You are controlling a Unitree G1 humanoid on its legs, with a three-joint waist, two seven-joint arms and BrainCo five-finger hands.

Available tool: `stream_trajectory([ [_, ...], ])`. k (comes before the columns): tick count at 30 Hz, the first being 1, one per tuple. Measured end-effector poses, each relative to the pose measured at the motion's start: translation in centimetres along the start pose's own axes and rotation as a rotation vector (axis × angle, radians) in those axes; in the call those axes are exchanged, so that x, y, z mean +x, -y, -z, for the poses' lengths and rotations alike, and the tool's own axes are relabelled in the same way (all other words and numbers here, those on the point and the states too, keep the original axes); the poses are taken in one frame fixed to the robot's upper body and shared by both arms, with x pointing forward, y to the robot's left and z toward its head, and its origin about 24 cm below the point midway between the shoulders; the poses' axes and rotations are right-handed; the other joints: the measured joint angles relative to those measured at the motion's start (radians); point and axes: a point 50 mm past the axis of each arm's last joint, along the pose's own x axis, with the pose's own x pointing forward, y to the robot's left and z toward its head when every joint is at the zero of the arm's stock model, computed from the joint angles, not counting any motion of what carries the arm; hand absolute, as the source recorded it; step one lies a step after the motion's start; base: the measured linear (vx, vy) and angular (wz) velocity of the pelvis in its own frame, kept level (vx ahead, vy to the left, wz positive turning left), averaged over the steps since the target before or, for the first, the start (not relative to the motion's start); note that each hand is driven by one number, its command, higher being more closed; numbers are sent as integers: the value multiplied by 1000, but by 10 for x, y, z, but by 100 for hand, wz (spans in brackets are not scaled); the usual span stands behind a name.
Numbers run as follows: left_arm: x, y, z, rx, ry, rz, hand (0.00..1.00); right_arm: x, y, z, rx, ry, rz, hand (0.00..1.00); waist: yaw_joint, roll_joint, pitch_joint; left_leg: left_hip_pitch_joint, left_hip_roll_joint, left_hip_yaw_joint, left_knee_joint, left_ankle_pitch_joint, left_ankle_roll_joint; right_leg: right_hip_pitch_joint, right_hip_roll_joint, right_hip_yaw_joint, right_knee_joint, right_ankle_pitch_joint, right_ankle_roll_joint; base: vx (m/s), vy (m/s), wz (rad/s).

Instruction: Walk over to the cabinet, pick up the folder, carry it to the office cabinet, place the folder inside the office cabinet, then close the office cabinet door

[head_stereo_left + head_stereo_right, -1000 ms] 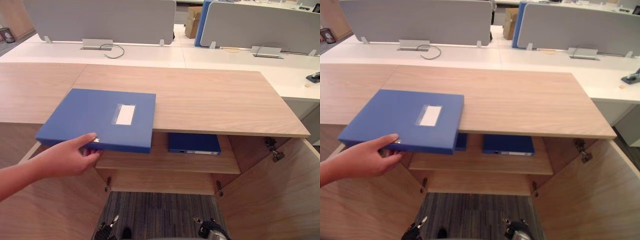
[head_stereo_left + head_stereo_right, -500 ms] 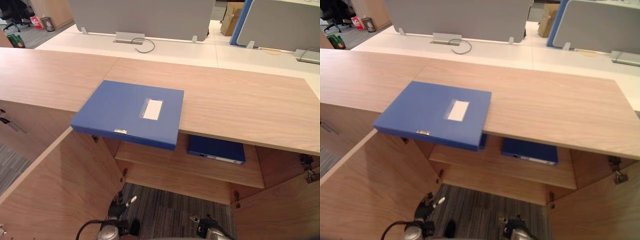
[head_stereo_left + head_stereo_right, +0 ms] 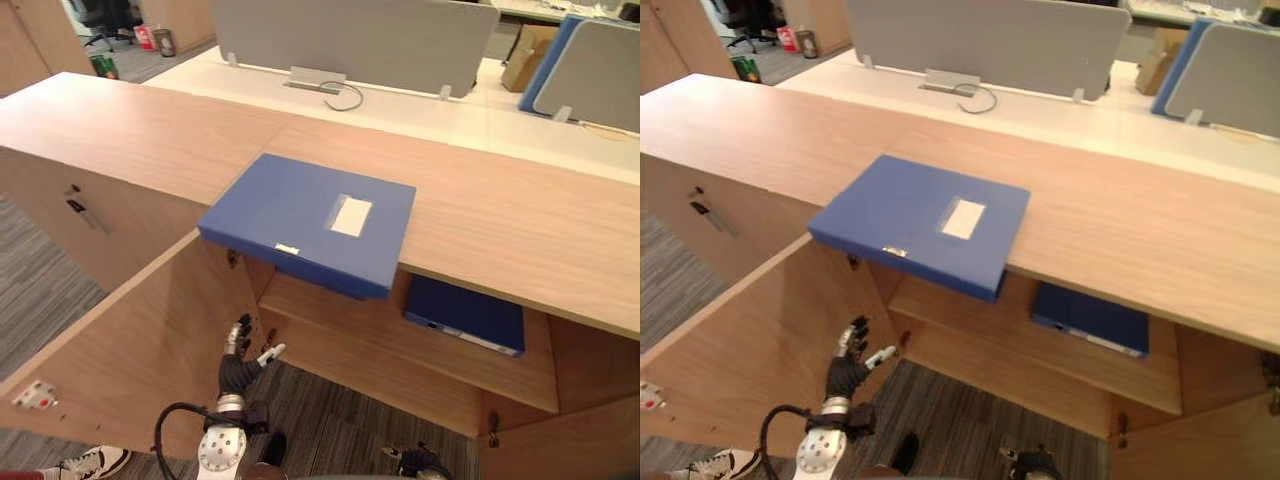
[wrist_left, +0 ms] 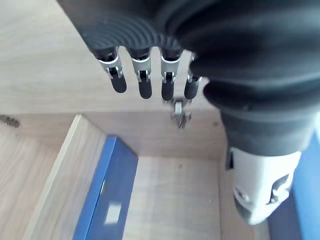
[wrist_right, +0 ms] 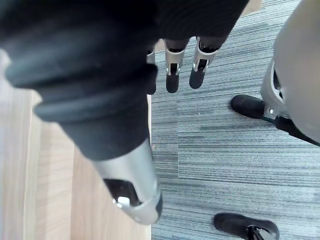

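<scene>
A flat blue folder (image 3: 310, 218) with a white label lies on the wooden cabinet top (image 3: 520, 215). Its near edge juts out over the open cabinet front. My left hand (image 3: 242, 352) hangs low before the open cabinet, well below the folder, fingers (image 4: 145, 82) straight and empty. My right hand (image 5: 200, 70) points down at the carpet with straight fingers and holds nothing.
A second blue folder (image 3: 465, 315) lies on the shelf (image 3: 380, 335) inside the cabinet. The left door (image 3: 130, 340) stands wide open beside my left hand, the right door (image 3: 570, 445) open too. Desks with grey screens (image 3: 350, 40) stand behind. A person's shoe (image 3: 85, 462) is at lower left.
The person's hand that held the folder's near edge has gone and the folder rests on the top. The camera has swung left. My left hand has risen into view.
</scene>
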Motion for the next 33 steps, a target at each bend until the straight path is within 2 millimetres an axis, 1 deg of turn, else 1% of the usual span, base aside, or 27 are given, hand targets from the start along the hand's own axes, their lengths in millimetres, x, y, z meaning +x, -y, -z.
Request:
stream_trajectory([
  [2,-5,-20,-8,21,26,-104,0,0,0,1,2,-2,0,0,1,0,0,1,-11,-29,2,4,1,22,-6,-32,1,-3,5,-5,-6,41],
  [3,-9,-31,-10,44,31,-166,0,-1,0,3,2,-8,1,0,7,-2,-8,0,-17,-39,2,3,1,29,-12,-48,2,-5,8,13,-9,37],
  [4,-12,-40,-13,74,38,-225,0,-1,-1,6,3,-17,-2,0,20,-3,-16,-1,-21,-47,2,4,1,30,-14,-56,3,-6,10,11,-5,28],
  [6,-15,-49,-20,108,65,-293,0,-2,-3,8,-1,-22,-11,0,33,-4,-19,-2,-28,-58,3,4,2,35,-15,-69,3,-7,12,0,-3,23],
  [8,-20,-61,-40,178,150,-413,0,-2,-4,6,-5,-15,-15,0,41,-7,-21,-5,-32,-69,3,6,1,42,-18,-82,-1,-7,13,-4,4,20],
  [10,-24,-67,-54,235,219,-496,0,-2,-6,6,-19,-12,-19,0,43,-11,-27,-8,-31,-72,3,7,-1,41,-14,-82,-5,-7,13,-3,-2,4],
  [11,-27,-71,-65,291,278,-571,0,-3,-7,7,-29,-11,-22,0,43,-14,-36,-14,-29,-74,3,13,-10,39,-11,-82,-8,-7,13,1,-21,3],
  [12,-31,-74,-75,329,336,-662,0,-3,-7,6,-31,-11,-20,0,43,-16,-42,-15,-28,-75,2,14,-11,37,-7,-81,-13,-6,14,0,0,0],
  [14,-35,-75,-89,346,420,-750,0,-3,-7,7,-33,-11,-16,0,43,-18,-47,-15,-28,-76,2,14,-11,38,2,-80,-17,-6,13,0,0,0],
  [15,-37,-72,-96,366,472,-783,0,-3,-7,7,-36,-11,-9,0,43,-17,-48,-15,-26,-77,2,17,-9,38,5,-80,-20,-6,13,0,0,0],
  [16,-37,-69,-99,369,493,-787,0,-3,-6,7,-37,-12,-6,0,44,-16,-50,-15,-26,-77,2,18,-9,38,6,-80,-21,-6,13,5,-32,0],
  [18,-31,-56,-107,372,560,-758,0,-3,-6,10,-42,-22,0,0,44,-16,-60,-16,-19,-75,1,17,-11,35,11,-75,-29,-6,13,-4,-15,-6],
  [19,-27,-44,-113,367,613,-721,0,-3,-7,11,-56,-22,-3,0,45,-17,-63,-18,-11,-66,1,13,-15,29,17,-63,-36,-4,9,-13,-23,-21],
  [22,-17,-27,-123,432,721,-654,0,-3,-9,13,-85,-17,-9,0,40,-14,-68,-16,6,-33,1,10,-20,16,36,-24,-50,3,-2,-14,-24,-38],
  [24,-11,-23,-124,492,757,-628,0,-4,-8,17,-101,-23,-7,0,32,-15,-75,-16,21,-16,1,8,-22,-1,45,1,-49,4,-3,-5,-40,-37],
  [25,-7,-22,-122,536,765,-614,0,-4,-7,17,-108,-18,-7,0,27,-13,-76,-17,28,-7,1,7,-24,-7,50,11,-49,5,-5,-1,-40,-23],
  [28,3,-20,-115,641,757,-571,0,-3,-4,19,-118,-26,-1,0,23,-11,-79,-15,34,3,1,5,-26,-11,52,24,-48,4,-6,3,-22,-11],
  [31,7,-22,-112,740,763,-532,0,-3,-4,18,-121,-28,2,0,22,-9,-80,-14,33,6,1,4,-26,-12,50,27,-45,4,-6,4,-2,-3],
  [33,8,-22,-112,777,768,-506,0,-3,-4,19,-143,-28,0,0,21,-6,-82,-14,33,6,1,4,-25,-12,49,28,-43,3,-6,0,0,0],
])
